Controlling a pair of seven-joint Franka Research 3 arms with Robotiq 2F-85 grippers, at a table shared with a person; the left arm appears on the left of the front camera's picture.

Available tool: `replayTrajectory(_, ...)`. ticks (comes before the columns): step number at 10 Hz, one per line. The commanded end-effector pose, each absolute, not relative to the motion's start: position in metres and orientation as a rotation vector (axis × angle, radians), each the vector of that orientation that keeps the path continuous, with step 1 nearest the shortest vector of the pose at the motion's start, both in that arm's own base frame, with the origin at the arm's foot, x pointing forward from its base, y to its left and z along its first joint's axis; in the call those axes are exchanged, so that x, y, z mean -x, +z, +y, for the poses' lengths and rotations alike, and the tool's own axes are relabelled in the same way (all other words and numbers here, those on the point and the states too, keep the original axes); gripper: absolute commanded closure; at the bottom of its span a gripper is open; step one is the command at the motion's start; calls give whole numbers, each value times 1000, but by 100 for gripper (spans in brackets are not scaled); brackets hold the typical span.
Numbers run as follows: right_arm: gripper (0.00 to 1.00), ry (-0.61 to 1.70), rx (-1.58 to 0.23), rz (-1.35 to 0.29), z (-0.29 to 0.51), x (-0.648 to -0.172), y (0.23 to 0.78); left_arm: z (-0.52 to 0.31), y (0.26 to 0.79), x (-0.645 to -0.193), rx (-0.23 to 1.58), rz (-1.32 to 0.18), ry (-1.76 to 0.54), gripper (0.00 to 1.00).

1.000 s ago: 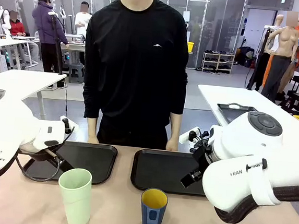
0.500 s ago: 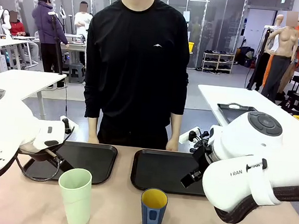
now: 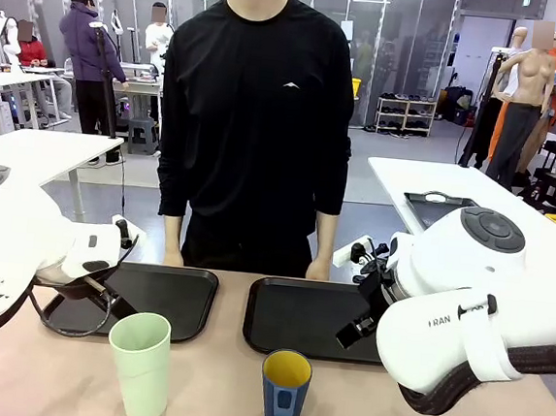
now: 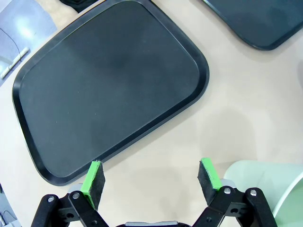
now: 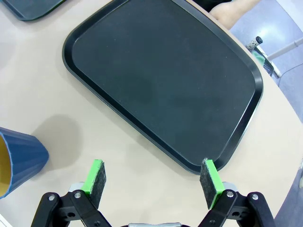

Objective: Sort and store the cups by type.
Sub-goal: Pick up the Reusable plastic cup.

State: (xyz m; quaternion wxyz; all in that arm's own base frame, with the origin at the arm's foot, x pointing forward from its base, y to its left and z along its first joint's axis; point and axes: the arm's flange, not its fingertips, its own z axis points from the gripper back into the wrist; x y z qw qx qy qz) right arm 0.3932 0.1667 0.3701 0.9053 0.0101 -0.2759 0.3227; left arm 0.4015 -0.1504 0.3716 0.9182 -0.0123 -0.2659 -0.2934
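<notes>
Mint tumbler (image 3: 140, 363), blue mug (image 3: 284, 392) stand near black trays (image 3: 168, 296); left end effector (image 4: 150, 177), right end effector (image 5: 152, 177) gape.

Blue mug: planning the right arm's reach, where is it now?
Front view: the blue mug stands on bare table, right of the green tumbler and just nearside of the right tray.

Mint-green tumbler (image 3: 139, 366) stands upright, left of upright blue, yellow-lined mug (image 3: 284, 395)
</notes>
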Motion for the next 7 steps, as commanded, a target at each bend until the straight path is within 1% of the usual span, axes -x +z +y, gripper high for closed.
replayTrajectory(1,0,664,-23,-573,167,-393,372,-150,372,-402,25,-547,-603,0)
replayTrajectory(5,0,667,-21,-570,167,-393,370,-150,372,-402,25,-547,-603,0)
replayTrajectory(6,0,619,-3,-540,169,-392,375,-147,372,-404,-33,-535,-535,0)
replayTrajectory(7,0,602,38,-532,172,-389,384,-147,379,-406,-45,-533,-506,0)
